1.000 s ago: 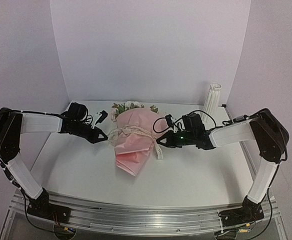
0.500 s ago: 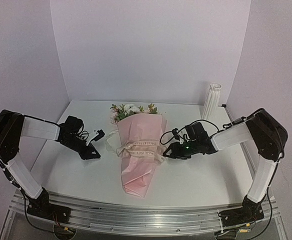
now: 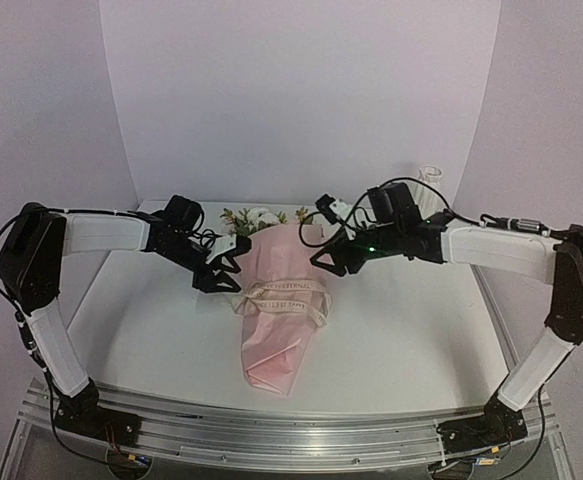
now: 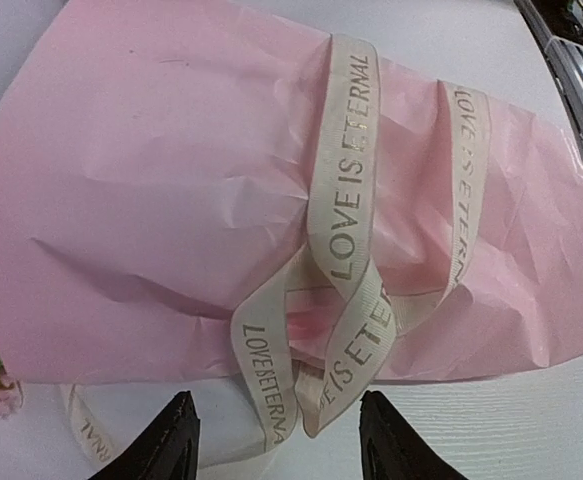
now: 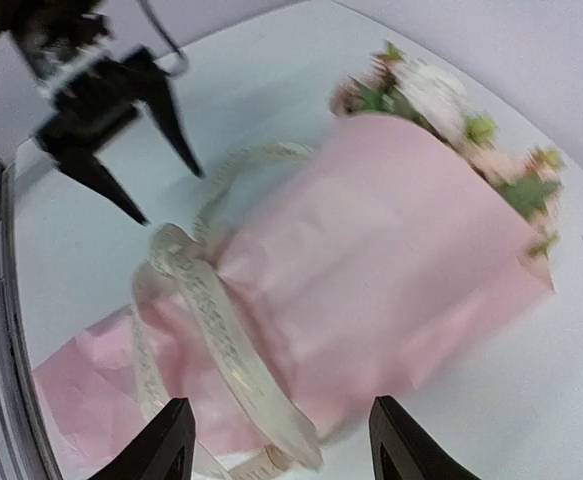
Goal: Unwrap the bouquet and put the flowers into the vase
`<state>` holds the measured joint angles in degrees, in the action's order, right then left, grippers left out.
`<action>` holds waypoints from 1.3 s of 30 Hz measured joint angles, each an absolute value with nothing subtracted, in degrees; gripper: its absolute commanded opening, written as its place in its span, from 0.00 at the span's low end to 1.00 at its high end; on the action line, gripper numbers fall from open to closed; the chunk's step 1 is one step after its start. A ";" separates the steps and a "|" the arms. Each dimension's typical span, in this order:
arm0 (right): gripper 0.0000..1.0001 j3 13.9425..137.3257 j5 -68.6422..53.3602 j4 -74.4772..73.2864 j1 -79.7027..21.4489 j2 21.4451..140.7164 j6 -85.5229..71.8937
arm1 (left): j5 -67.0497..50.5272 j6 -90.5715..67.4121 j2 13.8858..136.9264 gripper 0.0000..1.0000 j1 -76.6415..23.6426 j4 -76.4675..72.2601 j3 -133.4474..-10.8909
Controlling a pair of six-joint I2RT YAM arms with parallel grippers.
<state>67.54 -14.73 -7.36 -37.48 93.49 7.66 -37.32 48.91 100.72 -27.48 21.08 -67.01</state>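
The bouquet (image 3: pixel 276 320) lies flat on the table, a pale pink paper cone with its narrow end toward the arms. The flowers (image 3: pixel 259 216) show at its far, wide end. A cream ribbon (image 4: pixel 346 250), printed with lettering, is loosely looped round the paper. My left gripper (image 3: pixel 226 270) hangs open at the bouquet's left side, with ribbon loops (image 4: pixel 356 345) lying beyond its tips and nothing held. On the bouquet's right, near the wide end, my right gripper (image 3: pixel 321 250) is open and empty above the paper (image 5: pixel 371 260). The white vase (image 3: pixel 430 178) stands at the back right, mostly hidden behind the right arm.
White walls close off the back and both sides of the white table (image 3: pixel 151 330). A metal rail (image 3: pixel 291 440) runs along the near edge and carries both arm bases. The right wrist view also shows the left gripper (image 5: pixel 111 110) across the bouquet.
Both grippers were shut at the ribbon beside the tilted bouquet. They have opened, and the bouquet now lies straight. Both arms pulled back, then moved in toward its wide end.
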 measured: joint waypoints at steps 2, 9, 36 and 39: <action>0.58 73.26 -16.86 -7.31 -39.82 97.05 10.80 | -37.57 50.96 103.33 0.50 -27.46 21.39 -67.75; 0.57 83.74 -22.55 -7.99 -42.75 111.43 17.28 | -38.96 56.97 109.15 0.45 -27.36 24.76 -71.42; 0.00 89.84 -20.01 -15.07 -44.95 118.25 14.36 | -41.32 60.76 107.84 0.46 -30.12 30.96 -72.33; 0.00 89.67 -19.99 -14.44 -44.95 115.74 11.84 | -41.09 60.70 107.61 0.43 -30.67 29.79 -72.11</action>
